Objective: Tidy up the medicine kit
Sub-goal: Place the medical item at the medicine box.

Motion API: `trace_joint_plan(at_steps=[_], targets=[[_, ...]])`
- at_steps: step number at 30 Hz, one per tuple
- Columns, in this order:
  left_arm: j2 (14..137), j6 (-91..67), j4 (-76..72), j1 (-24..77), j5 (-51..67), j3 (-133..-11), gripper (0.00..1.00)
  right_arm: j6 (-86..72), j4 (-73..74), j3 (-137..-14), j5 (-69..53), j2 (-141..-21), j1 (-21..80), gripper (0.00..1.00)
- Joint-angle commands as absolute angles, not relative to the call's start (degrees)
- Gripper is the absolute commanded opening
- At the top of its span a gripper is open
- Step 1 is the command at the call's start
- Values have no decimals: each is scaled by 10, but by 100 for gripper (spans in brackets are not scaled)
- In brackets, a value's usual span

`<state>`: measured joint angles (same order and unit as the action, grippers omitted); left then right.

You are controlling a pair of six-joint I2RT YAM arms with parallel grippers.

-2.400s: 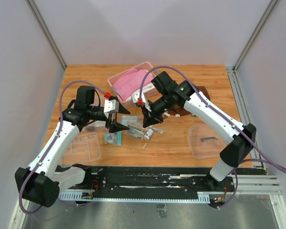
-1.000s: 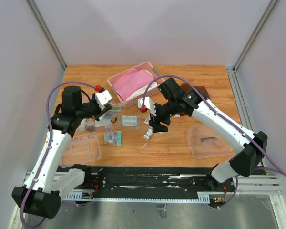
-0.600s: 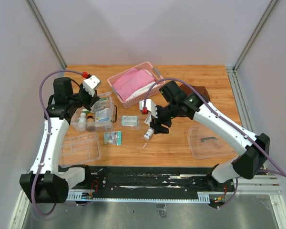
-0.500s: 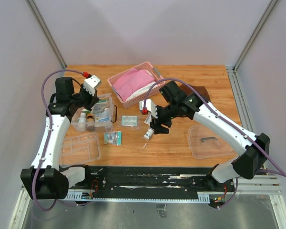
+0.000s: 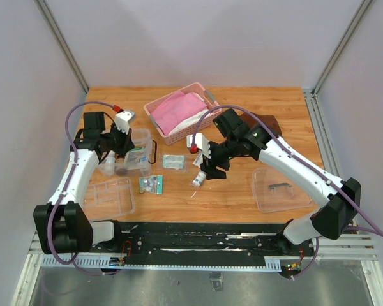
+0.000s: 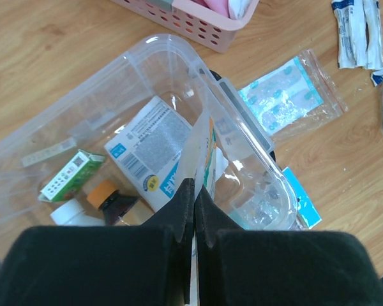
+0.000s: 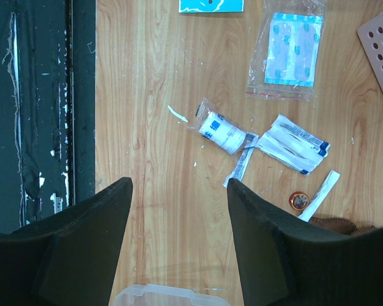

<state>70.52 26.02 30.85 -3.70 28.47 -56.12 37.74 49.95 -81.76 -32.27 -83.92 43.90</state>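
The medicine kit's clear box (image 5: 145, 135) stands at the left. It holds a white carton (image 6: 150, 153), a green carton (image 6: 70, 175) and two small bottles (image 6: 108, 199). My left gripper (image 5: 124, 144) hangs over the box (image 6: 242, 127), shut on a thin flat packet (image 6: 206, 143) seen edge-on. The divided tray (image 5: 108, 197) lies near the front left, the lid with a dark handle (image 5: 277, 188) at the front right. My right gripper (image 5: 207, 171) is open and empty (image 7: 179, 185) above bare wood, just short of a wrapped roll (image 7: 220, 132) and white packets (image 7: 293, 148).
A pink basket with pink cloth (image 5: 179, 113) sits at the back centre, a brown pouch (image 5: 269, 124) to its right. A bagged blue packet (image 5: 173, 161), a teal packet (image 5: 151, 184) and a small round tin (image 7: 299, 201) lie loose mid-table. The lid's edge (image 7: 172, 296) shows below the right gripper.
My left arm has swung left from the loose packets and come down over the clear box, now shut. The right gripper has hardly moved and stays open.
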Motion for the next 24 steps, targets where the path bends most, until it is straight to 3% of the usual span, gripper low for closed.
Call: trace_joint_plan(at_steps=[1,15,24], targets=[[728,241,287,-49,330,-554,0,377,498,-811,-323,-843,445,63],[814,251,303,-78,391,-573,0,378,498,-809,-318,-849,445,62],[839,250,274,-79,345,-578,24,379,498,-808,-319,-856,445,62]])
